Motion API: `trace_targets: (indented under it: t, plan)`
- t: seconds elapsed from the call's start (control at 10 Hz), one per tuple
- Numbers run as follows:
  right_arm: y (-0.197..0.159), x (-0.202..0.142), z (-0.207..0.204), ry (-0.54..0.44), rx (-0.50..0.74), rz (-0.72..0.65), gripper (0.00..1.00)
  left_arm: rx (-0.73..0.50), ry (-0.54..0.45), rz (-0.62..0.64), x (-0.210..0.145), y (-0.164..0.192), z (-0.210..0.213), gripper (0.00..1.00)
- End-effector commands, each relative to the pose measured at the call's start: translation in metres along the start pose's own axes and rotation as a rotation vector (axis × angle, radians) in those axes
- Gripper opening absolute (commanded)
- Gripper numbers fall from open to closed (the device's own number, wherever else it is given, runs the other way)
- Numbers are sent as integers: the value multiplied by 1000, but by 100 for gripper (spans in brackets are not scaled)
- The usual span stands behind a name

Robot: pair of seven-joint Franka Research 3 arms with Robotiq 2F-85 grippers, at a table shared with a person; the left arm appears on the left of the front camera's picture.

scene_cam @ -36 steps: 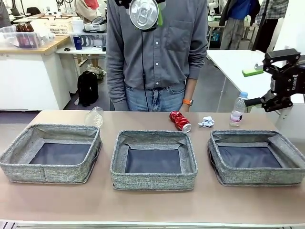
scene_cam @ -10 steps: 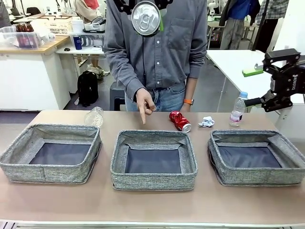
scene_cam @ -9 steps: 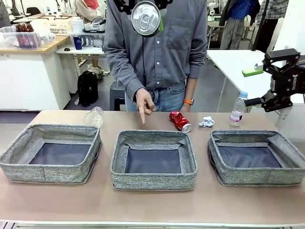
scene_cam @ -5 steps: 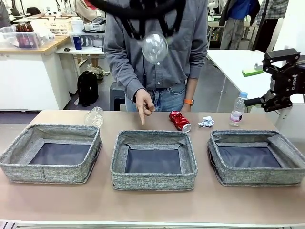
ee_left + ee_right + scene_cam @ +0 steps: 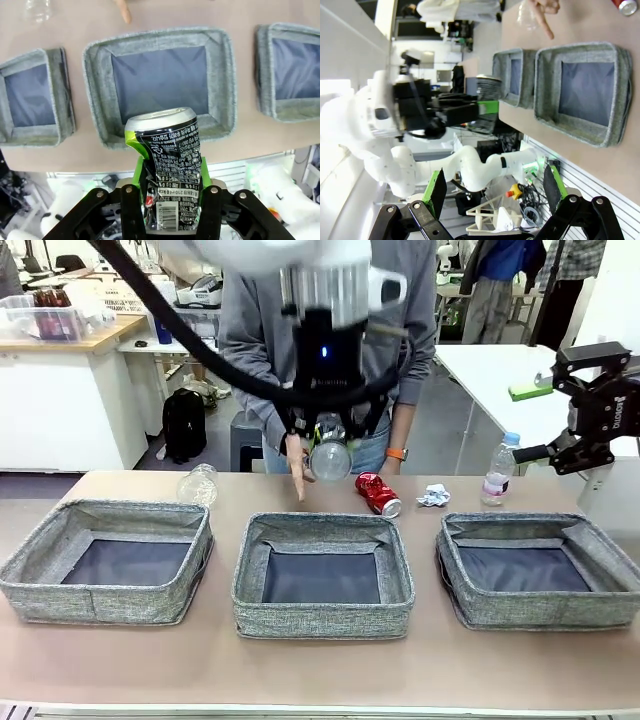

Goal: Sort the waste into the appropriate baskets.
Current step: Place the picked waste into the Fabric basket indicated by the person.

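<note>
Jaws of the left gripper (image 5: 170,172) clamp a dark, green-trimmed metal drink can (image 5: 165,140) at centre frame, over the middle grey woven-fabric basket (image 5: 97,95). Right gripper (image 5: 495,185) jaws stand wide apart, empty, along the frame's bottom edge. A person's finger (image 5: 122,11) points near the top left.

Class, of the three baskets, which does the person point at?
The middle basket: the person's finger points down just behind its far rim, well clear of the left basket and the right basket.
</note>
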State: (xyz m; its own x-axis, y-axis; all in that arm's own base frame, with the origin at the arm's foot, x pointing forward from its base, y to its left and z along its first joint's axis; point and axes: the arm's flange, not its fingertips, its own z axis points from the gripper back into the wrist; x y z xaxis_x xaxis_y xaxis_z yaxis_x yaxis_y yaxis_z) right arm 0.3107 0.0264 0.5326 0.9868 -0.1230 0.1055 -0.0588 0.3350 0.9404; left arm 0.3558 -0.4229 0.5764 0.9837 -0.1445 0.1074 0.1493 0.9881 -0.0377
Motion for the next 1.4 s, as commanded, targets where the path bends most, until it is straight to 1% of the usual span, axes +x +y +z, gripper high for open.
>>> trace_targets:
  t: [0.0,0.1,0.2,0.3,0.5,0.7,1.0,1.1,1.2,1.3]
  plan:
    - [4,2,-1,-6,21,-2,100,69,-66,34,-14,1,-32,43]
    - [4,2,-1,-6,21,-2,100,57,-93,-4,-16,-2,-53,43]
    - [4,2,-1,-6,21,-2,100,116,-112,12,-13,0,-67,43]
    - [4,2,-1,-6,21,-2,100,88,-92,30,-9,3,-85,43]
    - [4,2,-1,-6,21,-2,100,102,-76,62,-6,5,-107,43]
    - [4,2,-1,-6,21,-2,100,107,-62,57,-6,5,-117,43]
    - [4,2,-1,-6,21,-2,100,105,-66,61,-5,5,-117,43]
    - [4,2,-1,-6,21,-2,100,100,-61,63,-5,5,-117,80]
    - [4,2,-1,-6,21,-2,100,104,-64,58,-5,5,-116,100]
    - [4,2,-1,-6,21,-2,100,106,-73,61,-4,6,-116,100]
